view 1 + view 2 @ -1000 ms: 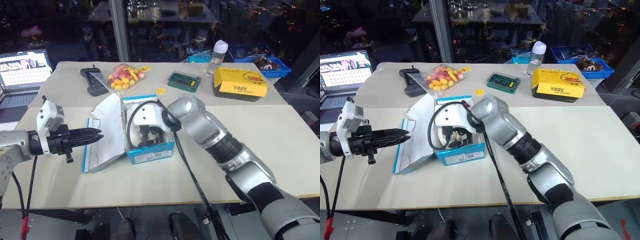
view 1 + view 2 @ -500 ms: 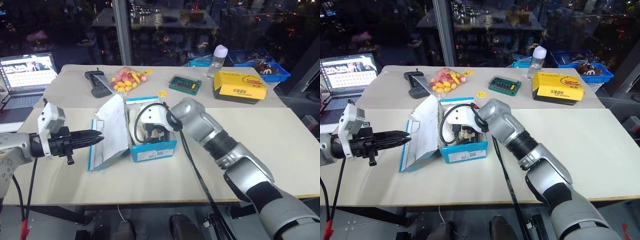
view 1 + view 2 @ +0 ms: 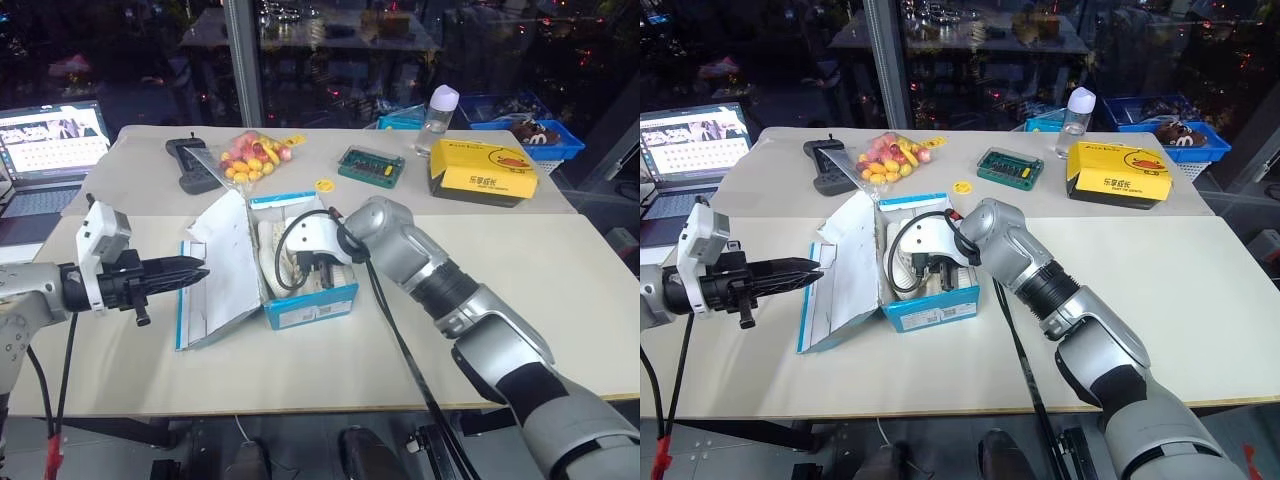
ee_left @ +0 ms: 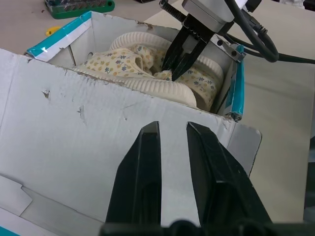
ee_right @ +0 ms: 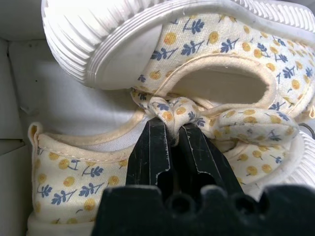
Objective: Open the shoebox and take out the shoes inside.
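Note:
The blue shoebox (image 3: 308, 304) stands open mid-table, its white-lined lid (image 3: 227, 262) tipped up to the left. Inside lie the shoes, a cream pair with a small flower print and ribbed white soles (image 4: 132, 63) (image 4: 207, 80). My right gripper (image 4: 172, 73) reaches down into the box and is shut on a fabric bow (image 5: 170, 112) of the nearer shoe (image 5: 64, 177). My left gripper (image 3: 198, 272) is slightly open and points level at the lid's inner face; I cannot tell whether it touches.
At the back of the table are a yellow duck-logo box (image 3: 482, 168), a clear bottle (image 3: 437, 112), a green case (image 3: 370, 165), a bag of coloured fruit (image 3: 250, 155) and a black controller (image 3: 190, 165). A laptop (image 3: 50, 140) stands far left. A black cable (image 3: 395, 340) trails off the front edge.
My right gripper has gone from open to shut on the shoe's bow and dipped slightly deeper into the box. The left arm has kept still; the camera shifted a little.

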`<state>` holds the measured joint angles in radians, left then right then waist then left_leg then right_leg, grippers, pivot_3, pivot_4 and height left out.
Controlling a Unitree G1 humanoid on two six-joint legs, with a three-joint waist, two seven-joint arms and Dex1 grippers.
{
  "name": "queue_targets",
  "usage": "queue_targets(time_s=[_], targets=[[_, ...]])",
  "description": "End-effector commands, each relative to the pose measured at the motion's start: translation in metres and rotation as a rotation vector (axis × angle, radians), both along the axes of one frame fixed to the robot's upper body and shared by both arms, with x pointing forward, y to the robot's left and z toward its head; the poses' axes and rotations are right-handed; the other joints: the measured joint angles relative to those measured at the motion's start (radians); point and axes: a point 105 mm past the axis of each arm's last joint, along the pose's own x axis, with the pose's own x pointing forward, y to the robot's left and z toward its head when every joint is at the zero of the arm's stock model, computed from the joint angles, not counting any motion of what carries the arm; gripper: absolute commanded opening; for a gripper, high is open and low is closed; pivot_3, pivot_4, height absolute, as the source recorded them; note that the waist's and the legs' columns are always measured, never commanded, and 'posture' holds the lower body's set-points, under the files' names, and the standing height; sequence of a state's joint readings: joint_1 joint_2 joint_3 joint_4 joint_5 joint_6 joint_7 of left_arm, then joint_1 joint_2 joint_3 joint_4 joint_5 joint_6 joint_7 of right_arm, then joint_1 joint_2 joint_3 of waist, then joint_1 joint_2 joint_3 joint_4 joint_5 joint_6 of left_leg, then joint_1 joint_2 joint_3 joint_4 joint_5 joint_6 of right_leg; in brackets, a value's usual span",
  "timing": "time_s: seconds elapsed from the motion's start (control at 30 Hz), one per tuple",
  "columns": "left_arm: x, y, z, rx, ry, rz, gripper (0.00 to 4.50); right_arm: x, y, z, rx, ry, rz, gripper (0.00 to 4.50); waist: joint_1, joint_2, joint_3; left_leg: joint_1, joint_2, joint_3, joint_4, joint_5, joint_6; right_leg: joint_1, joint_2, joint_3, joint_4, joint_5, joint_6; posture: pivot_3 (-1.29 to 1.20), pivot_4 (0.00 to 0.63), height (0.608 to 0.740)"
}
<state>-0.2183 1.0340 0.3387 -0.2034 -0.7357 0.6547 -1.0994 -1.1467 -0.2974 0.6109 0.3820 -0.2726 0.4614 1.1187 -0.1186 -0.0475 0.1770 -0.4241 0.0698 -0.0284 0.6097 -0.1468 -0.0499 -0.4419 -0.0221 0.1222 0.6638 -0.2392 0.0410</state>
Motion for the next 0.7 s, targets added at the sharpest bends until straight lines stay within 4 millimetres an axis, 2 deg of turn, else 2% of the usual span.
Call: queue_targets(time_s=[0.03, 0.27, 0.33, 0.57, 0.7], targets=[[-0.001, -0.003, 0.012, 0.006, -0.053, -0.01, 0.91, -0.005, 0.003, 0.031, 0.068, -0.045, 0.015, 0.01, 0.0, 0.0, 0.0, 0.0, 0.0, 0.0, 0.0, 0.0, 0.0, 0.0, 0.0, 0.0, 0.0, 0.0, 0.0, 0.0, 0.15, 0.74], [0.001, -0.004, 0.012, 0.004, -0.057, -0.01, 0.91, -0.019, -0.002, 0.084, 0.269, 0.022, 0.016, 0.01, 0.002, 0.0, 0.001, -0.002, 0.0, 0.0, 0.0, 0.0, 0.0, -0.002, 0.0, 0.0, 0.0, 0.0, 0.0, 0.0, 0.15, 0.74], [0.001, -0.005, 0.012, 0.003, -0.059, -0.011, 0.91, -0.018, -0.009, 0.097, 0.343, 0.053, -0.013, 0.01, 0.0, 0.0, 0.001, -0.003, 0.0, 0.0, 0.0, 0.0, 0.0, -0.003, 0.0, 0.0, 0.0, 0.0, 0.0, 0.0, 0.15, 0.74], [0.003, -0.007, 0.012, 0.001, -0.06, -0.017, 0.91, -0.011, -0.02, 0.106, 0.424, 0.084, -0.082, 0.01, -0.001, 0.0, 0.001, -0.005, 0.0, 0.0, -0.001, 0.0, 0.0, -0.006, 0.0, 0.0, 0.0, 0.0, 0.0, 0.0, 0.15, 0.74], [0.004, -0.007, 0.012, 0.004, -0.062, -0.022, 0.91, -0.015, -0.016, 0.117, 0.58, 0.196, -0.101, 0.01, -0.002, 0.0, 0.001, -0.009, 0.0, 0.0, -0.001, 0.0, 0.0, -0.011, 0.0, 0.001, 0.001, 0.001, -0.001, 0.0, 0.15, 0.74]])
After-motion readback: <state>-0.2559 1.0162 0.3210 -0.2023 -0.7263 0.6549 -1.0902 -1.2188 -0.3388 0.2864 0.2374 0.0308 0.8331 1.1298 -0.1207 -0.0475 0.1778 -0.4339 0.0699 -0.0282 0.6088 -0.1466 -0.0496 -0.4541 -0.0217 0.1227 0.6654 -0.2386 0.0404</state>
